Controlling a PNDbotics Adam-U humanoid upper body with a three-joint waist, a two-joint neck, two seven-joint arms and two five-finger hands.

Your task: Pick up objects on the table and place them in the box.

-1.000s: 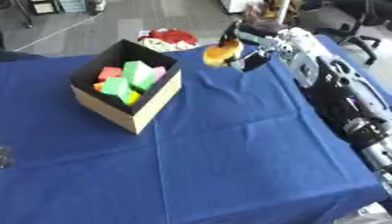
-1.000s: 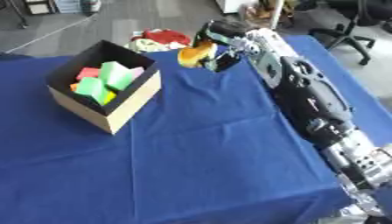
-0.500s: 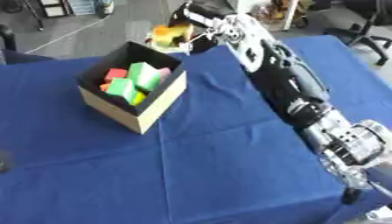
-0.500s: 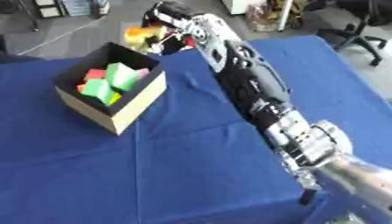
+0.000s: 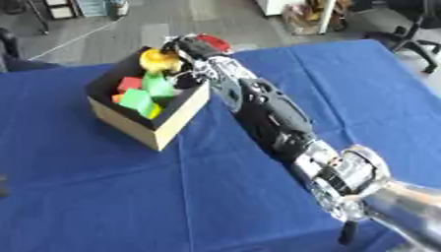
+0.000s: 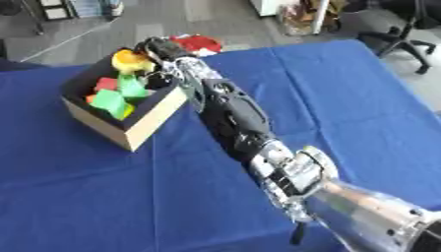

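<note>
A cardboard box (image 5: 159, 129) with a black inside stands on the blue table, left of centre. Green and red blocks (image 5: 138, 91) lie inside it. My right arm stretches from the lower right across the table to the box's far corner. My right hand (image 5: 185, 47) is curled round a yellow-orange object (image 5: 158, 60) and holds it just over the box's far rim. The left hand shows in neither view.
The blue tablecloth (image 5: 103, 197) covers the whole table. A red thing (image 6: 196, 42) lies at the table's far edge, behind the hand. Office chairs (image 5: 413, 29) and grey floor lie beyond the far right corner.
My right hand has carried the yellow-orange object leftward from the table's far middle to over the box's far corner. The box sits in nearly the same place in view.
</note>
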